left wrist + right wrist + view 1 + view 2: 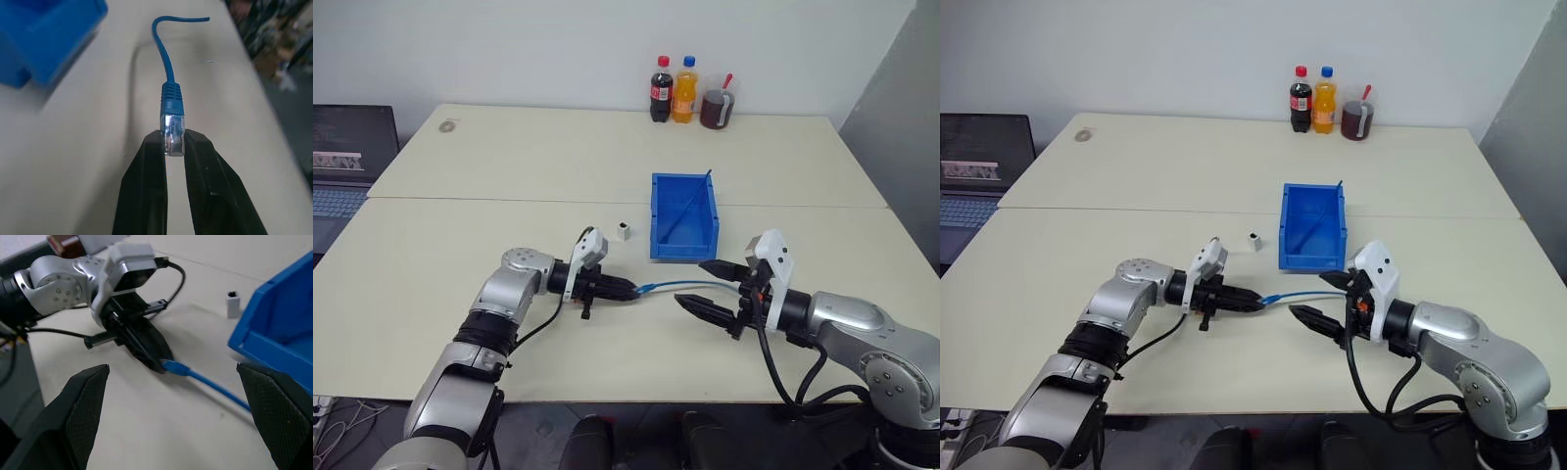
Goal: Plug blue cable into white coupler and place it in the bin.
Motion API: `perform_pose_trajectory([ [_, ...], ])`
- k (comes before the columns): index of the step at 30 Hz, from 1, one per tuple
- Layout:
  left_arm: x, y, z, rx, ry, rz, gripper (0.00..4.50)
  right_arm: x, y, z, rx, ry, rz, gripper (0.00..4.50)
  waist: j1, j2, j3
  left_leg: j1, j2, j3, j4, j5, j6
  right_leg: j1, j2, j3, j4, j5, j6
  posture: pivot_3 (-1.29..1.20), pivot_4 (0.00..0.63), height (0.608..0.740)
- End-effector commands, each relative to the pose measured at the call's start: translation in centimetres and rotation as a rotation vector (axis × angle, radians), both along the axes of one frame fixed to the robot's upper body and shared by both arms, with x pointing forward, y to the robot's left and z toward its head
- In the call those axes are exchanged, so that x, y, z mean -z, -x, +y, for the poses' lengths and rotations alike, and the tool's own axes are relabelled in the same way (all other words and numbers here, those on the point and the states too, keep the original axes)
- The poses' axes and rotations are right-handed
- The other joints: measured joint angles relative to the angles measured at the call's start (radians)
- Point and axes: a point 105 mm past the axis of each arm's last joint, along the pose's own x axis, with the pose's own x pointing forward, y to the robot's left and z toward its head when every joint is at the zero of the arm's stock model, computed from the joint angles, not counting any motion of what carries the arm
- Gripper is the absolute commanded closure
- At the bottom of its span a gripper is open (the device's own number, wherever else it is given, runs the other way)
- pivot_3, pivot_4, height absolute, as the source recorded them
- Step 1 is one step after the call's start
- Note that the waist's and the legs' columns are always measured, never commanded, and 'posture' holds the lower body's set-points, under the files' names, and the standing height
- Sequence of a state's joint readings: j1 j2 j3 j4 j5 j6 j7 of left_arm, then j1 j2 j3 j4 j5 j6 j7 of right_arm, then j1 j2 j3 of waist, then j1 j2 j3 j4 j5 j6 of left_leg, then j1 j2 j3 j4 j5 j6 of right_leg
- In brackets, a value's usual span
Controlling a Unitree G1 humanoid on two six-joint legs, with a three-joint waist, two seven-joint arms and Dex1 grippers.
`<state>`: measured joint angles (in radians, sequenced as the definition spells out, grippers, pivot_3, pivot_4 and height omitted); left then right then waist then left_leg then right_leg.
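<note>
Black fingers of my left claw pinch the clear plug of the blue cable, which sticks out right over the cream bench toward my right claw. Farther off sits the white coupler, just left of the bin, untouched. At the right, my right claw stands spread wide, gripping nothing.

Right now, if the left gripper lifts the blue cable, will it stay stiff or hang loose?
Probably stiff: the blue cable is thin but holds its curve behind its plug. The left gripper pinches only that plug, but the rest would likely stick out in the air.
</note>
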<state>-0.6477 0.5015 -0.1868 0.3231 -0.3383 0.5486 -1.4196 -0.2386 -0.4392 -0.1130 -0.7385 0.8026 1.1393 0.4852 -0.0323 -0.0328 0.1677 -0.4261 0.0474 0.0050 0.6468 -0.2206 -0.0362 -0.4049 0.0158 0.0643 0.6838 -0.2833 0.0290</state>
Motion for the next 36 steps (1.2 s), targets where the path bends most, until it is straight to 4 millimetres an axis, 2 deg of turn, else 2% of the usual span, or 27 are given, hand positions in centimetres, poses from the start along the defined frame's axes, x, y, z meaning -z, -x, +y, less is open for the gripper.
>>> perform_pose_trajectory([
  [1,-2.8,2.2,-1.5,0.006,0.117,0.168,4.27,-0.2,1.6,0.6,-0.056,-0.087,0.083,0.06,0.000,0.000,0.000,0.000,0.000,0.000,0.000,0.000,0.000,0.000,0.000,0.000,0.000,0.000,0.000,0.00,0.150,0.740],
  [6,-3.7,4.3,-2.1,0.023,0.181,0.369,4.27,0.9,1.2,0.8,0.005,-0.188,0.207,0.06,-0.001,0.000,0.000,0.001,0.000,-0.001,0.000,0.000,0.000,0.000,0.000,0.000,0.002,-0.001,0.001,0.00,0.150,0.740],
  [10,-4.2,5.2,-2.0,0.021,0.213,0.463,4.27,0.8,0.9,0.7,0.014,-0.262,0.264,0.06,-0.002,0.000,0.000,0.003,-0.001,0.000,0.001,0.000,0.000,0.000,0.000,0.001,0.005,-0.001,0.001,0.00,0.150,0.740],
  [14,-4.7,5.5,-2.0,0.019,0.237,0.510,4.27,0.7,0.9,0.8,-0.007,-0.273,0.288,0.06,-0.002,0.000,0.000,0.004,0.000,0.001,0.000,0.000,0.000,0.000,0.000,0.001,0.005,-0.002,0.001,0.00,0.150,0.740],
  [22,-4.8,6.0,-1.9,0.029,0.235,0.532,4.27,-0.9,1.4,1.7,-0.085,-0.374,0.322,0.06,-0.002,0.000,0.000,0.004,0.000,0.001,0.000,0.000,0.000,0.000,0.000,0.002,0.004,-0.002,0.001,0.00,0.150,0.740],
  [25,-4.7,5.9,-1.9,0.017,0.241,0.529,4.27,-1.3,2.0,2.0,-0.130,-0.392,0.339,0.55,-0.001,0.000,0.000,0.004,0.000,0.001,0.000,0.000,0.000,0.000,0.000,0.002,0.004,-0.002,0.000,0.00,0.150,0.740],
  [28,-4.7,5.8,-2.0,0.013,0.247,0.533,4.27,-1.3,2.6,2.3,-0.162,-0.388,0.355,1.23,-0.001,0.000,0.000,0.004,-0.001,0.002,0.000,0.000,0.000,0.000,0.000,0.002,0.004,-0.002,0.000,0.00,0.150,0.740],
  [36,-4.7,5.6,-1.9,0.013,0.256,0.547,4.27,-1.1,2.6,2.2,-0.159,-0.386,0.370,3.44,-0.001,0.000,0.000,0.004,-0.001,0.002,0.000,0.000,0.000,0.000,0.000,0.002,0.003,-0.002,0.001,0.00,0.150,0.740],
])
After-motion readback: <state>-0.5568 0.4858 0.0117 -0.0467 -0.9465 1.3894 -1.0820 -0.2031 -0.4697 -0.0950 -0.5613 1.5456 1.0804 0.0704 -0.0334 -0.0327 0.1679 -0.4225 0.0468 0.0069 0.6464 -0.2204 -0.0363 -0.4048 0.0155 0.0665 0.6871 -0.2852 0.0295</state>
